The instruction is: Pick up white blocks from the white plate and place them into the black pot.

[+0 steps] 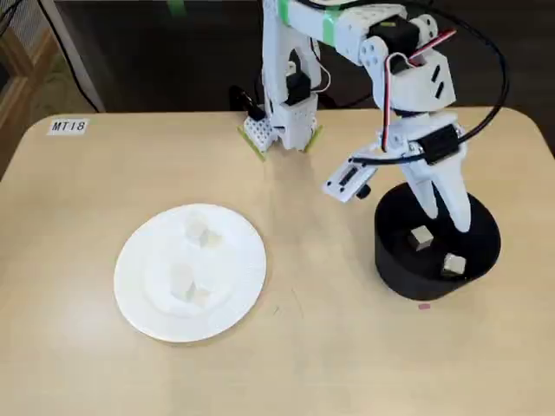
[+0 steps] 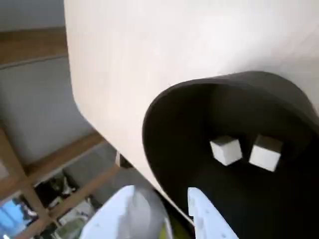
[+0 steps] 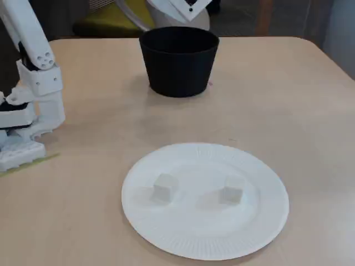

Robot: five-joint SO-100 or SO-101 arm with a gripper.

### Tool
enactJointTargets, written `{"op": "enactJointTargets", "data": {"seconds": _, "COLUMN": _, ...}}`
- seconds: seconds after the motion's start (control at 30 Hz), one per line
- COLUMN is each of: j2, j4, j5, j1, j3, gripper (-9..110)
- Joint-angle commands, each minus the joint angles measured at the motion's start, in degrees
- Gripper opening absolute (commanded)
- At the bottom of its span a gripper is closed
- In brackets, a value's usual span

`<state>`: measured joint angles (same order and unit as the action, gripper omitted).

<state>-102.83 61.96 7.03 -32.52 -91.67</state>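
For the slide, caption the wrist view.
Gripper above the black pot, two white blocks already inside.

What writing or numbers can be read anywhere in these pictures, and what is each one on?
"MT18": on a small white label stuck near the far left corner of the table, seen in a fixed view; the characters are small, so the reading is a bit uncertain.
Nothing else is readable: the white plate, the black pot and the arm carry no legible text.
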Motion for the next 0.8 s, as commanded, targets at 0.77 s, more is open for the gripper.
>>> {"op": "enactJointTargets", "data": {"seconds": 0.77, "j2": -22.2, "j4": 14.1, "j5": -18.6, "j1": 66.1, "j3": -27.9, "gripper": -2}}
